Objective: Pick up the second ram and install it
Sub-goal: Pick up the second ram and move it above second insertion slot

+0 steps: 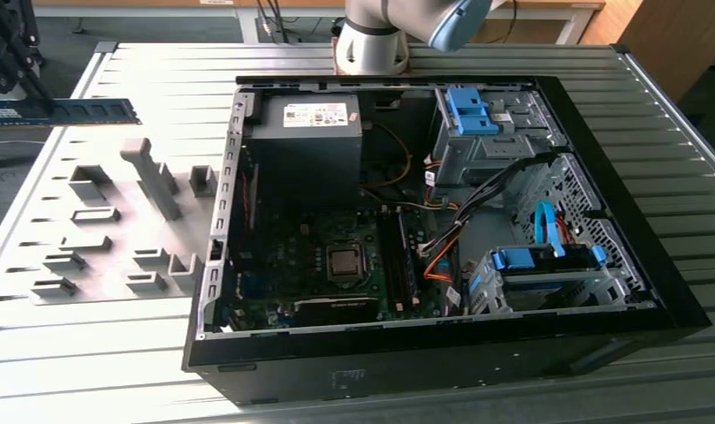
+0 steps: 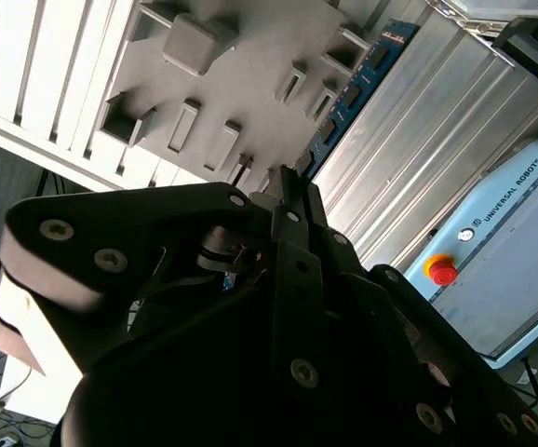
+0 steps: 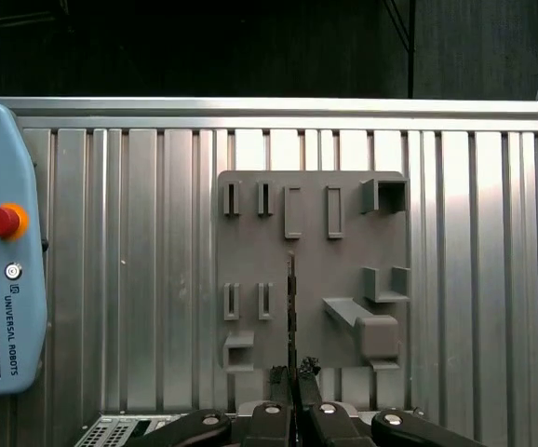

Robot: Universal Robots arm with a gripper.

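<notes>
My fingers (image 3: 304,374) pinch the second ram (image 1: 68,111) near its middle, above the fixture plate (image 1: 110,256) near the bench (image 1: 670,168) edge. With such a thin grip it may tilt or slip.

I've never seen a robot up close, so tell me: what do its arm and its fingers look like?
The arm is a smooth silver-grey tube with a pale blue cap at its joint. The gripper is matt black: flat linked plates dotted with round silver screw heads, narrowing to two slim black fingers.
</notes>
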